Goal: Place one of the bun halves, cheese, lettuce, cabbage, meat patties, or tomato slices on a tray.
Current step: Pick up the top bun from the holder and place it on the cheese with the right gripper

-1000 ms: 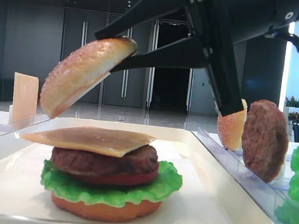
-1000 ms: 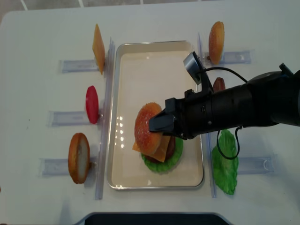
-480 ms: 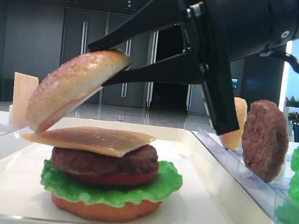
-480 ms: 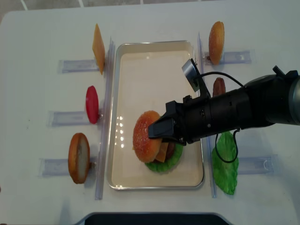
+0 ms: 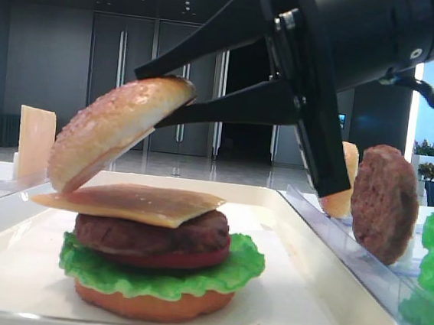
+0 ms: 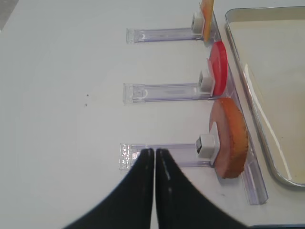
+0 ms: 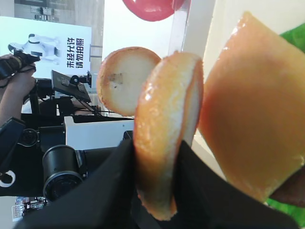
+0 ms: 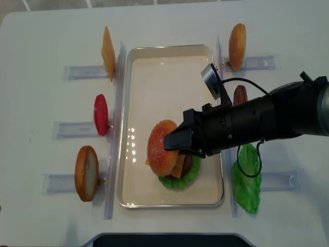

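Observation:
My right gripper is shut on the sesame bun top, holding it by its rim. The bun top hangs tilted, with its low edge close over the cheese. That cheese tops a stack on the white tray: a meat patty, a tomato slice, lettuce and a bun base. In the right wrist view black fingers flank the bun top beside the cheese. My left gripper is shut and empty, over the table left of the tray.
Clear racks flank the tray. On the left they hold a cheese slice, a tomato slice and a bun half. On the right are another bun half, a patty and a lettuce leaf.
My right gripper has brought the bun top down a little toward the cheese and shifted it slightly sideways. The left gripper has not moved.

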